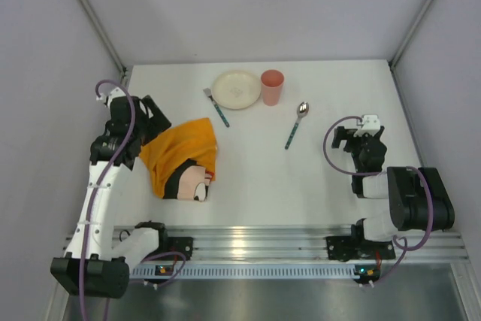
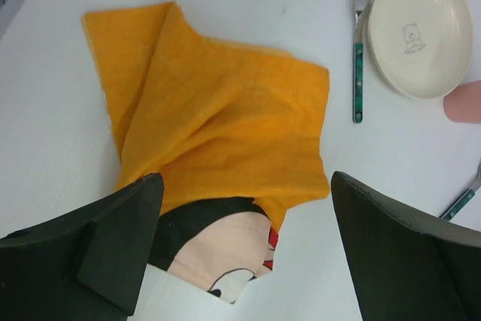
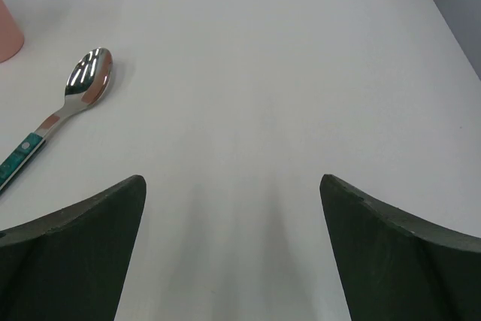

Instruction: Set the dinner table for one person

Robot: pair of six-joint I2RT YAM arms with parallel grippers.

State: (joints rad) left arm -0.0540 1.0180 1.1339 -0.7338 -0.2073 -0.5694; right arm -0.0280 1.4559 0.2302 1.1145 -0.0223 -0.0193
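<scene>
Left gripper (image 2: 244,186) hangs jaws apart over the crumpled orange cloth (image 2: 218,110) — right gripper (image 3: 231,182), equally spread, holds nothing above the white counter (image 1: 301,186) beneath both arms. Laying the cloth flat seems in hand — next, pinch a corner.

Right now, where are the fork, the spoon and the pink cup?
fork (image 2: 358,80): left wrist view, green handle.
spoon (image 3: 90,73): right wrist view, shiny bowl.
pink cup (image 1: 271,94): top view, outer wall.
</scene>
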